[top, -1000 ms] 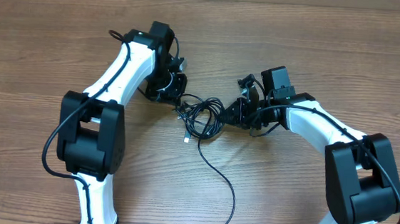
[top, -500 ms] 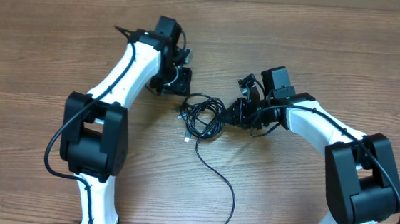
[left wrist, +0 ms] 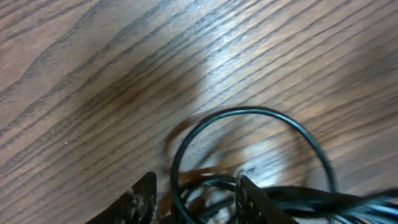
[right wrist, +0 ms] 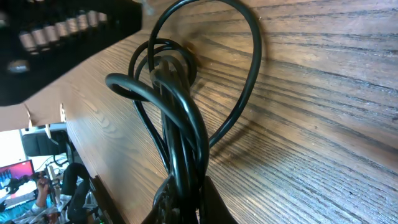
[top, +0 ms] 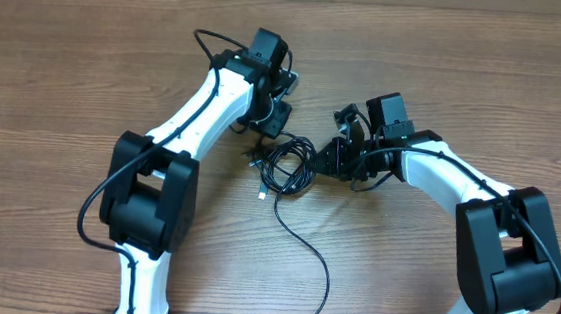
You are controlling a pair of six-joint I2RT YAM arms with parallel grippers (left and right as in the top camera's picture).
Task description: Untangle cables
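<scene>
Fingertips of the right gripper (right wrist: 184,204) are pinched together on several strands of the thin black flexible cables (right wrist: 179,124), which rise out of the grip as one tight sheaf and then fan into loops. The left gripper (left wrist: 196,198) stands parted, its two dark fingers (left wrist: 142,199) straddling a round loop that lies on the table without being squeezed.

From above, the bundle (top: 288,168) sits between the two grippers on the brown wood-grain table (top: 447,80). The right gripper touches its right edge and the left gripper hangs just beyond its upper left. One long strand (top: 315,255) trails away toward the near edge, and a small silvery plug tip (top: 261,191) pokes out at the lower left.

These cords look light, limp and smooth. They will likely slide through a loose pinch and drag the whole knot along when pulled. A better hold is probably a single outer loop or the free plug end, pulled away from the anchored sheaf.
</scene>
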